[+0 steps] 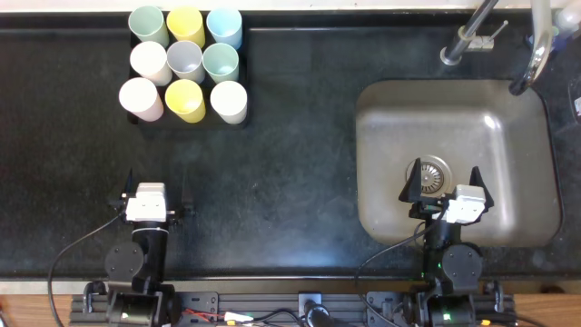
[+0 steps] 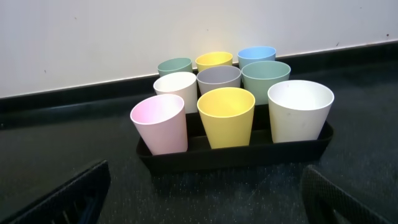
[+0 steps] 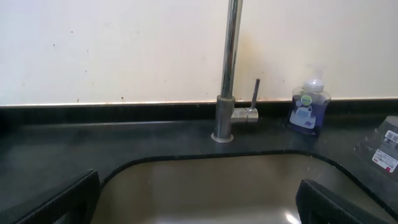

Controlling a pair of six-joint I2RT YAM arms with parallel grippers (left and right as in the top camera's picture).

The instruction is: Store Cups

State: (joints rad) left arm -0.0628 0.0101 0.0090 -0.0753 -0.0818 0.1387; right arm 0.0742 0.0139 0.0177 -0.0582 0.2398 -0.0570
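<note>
A black tray [image 1: 243, 107] [image 2: 236, 157] at the back left of the dark counter holds several upright cups in three rows. Its front row is a pink cup [image 1: 140, 98] [image 2: 160, 123], a yellow cup [image 1: 184, 99] [image 2: 226, 116] and a white cup [image 1: 229, 101] [image 2: 300, 110]. Behind them stand white, grey, green, yellow and blue cups. My left gripper [image 1: 151, 193] [image 2: 205, 193] is raised near the front of the counter, facing the tray, open and holding nothing. My right gripper [image 1: 447, 183] [image 3: 199, 199] is open over the near part of the sink, also with nothing in it.
A steel sink [image 1: 381, 218] [image 3: 186, 180] fills the right side, with its drain [image 1: 434, 173] near the middle. A tap [image 1: 472, 32] [image 3: 229, 74] stands behind it. A blue soap bottle [image 3: 309, 107] stands beside the tap. The wall runs along the counter's back.
</note>
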